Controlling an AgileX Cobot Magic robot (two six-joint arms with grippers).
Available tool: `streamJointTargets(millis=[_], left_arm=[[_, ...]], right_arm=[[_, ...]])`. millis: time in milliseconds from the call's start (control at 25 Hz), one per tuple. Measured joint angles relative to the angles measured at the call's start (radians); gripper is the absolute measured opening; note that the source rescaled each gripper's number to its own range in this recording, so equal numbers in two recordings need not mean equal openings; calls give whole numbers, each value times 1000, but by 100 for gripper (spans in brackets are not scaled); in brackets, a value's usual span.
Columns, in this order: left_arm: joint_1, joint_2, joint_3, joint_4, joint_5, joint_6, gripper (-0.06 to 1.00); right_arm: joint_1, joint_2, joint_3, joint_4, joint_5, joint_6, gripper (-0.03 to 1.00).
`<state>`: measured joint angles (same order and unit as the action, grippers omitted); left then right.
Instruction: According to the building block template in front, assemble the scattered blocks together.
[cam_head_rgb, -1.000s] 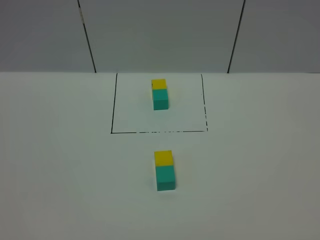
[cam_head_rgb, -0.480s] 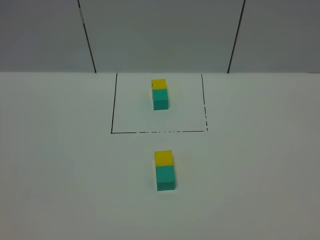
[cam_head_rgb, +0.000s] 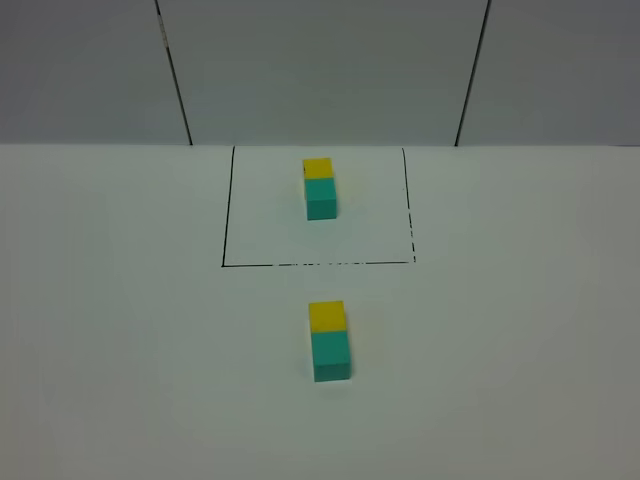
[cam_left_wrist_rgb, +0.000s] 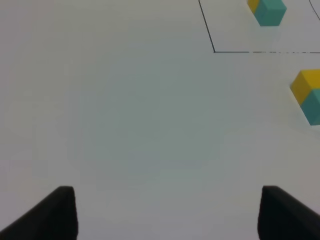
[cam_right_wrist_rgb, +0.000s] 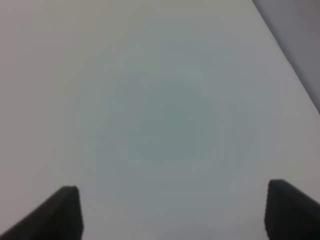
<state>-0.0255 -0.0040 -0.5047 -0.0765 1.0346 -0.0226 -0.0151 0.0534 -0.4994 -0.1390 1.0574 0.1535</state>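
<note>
No writing shows on the yellow cube (cam_head_rgb: 326, 315) touching the teal cube (cam_head_rgb: 331, 355); both claws – left gripper (cam_left_wrist_rgb: 167, 212), right gripper (cam_right_wrist_rgb: 172, 212) – gape, empty.

My white tabletop (cam_head_rgb: 120, 330), bare and matte, beneath grey wall panels (cam_head_rgb: 320, 70) with dark seams.

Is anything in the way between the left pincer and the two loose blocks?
Nothing visible. Only bare white table lies between the open left pincer and the loose blocks, which already sit joined.
</note>
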Motion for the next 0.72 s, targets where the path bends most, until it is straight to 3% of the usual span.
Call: streamJointTargets(millis=[720], left_arm=[[0,0,0,0,0,0,64]], right_arm=[[0,0,0,2,0,-1,53]])
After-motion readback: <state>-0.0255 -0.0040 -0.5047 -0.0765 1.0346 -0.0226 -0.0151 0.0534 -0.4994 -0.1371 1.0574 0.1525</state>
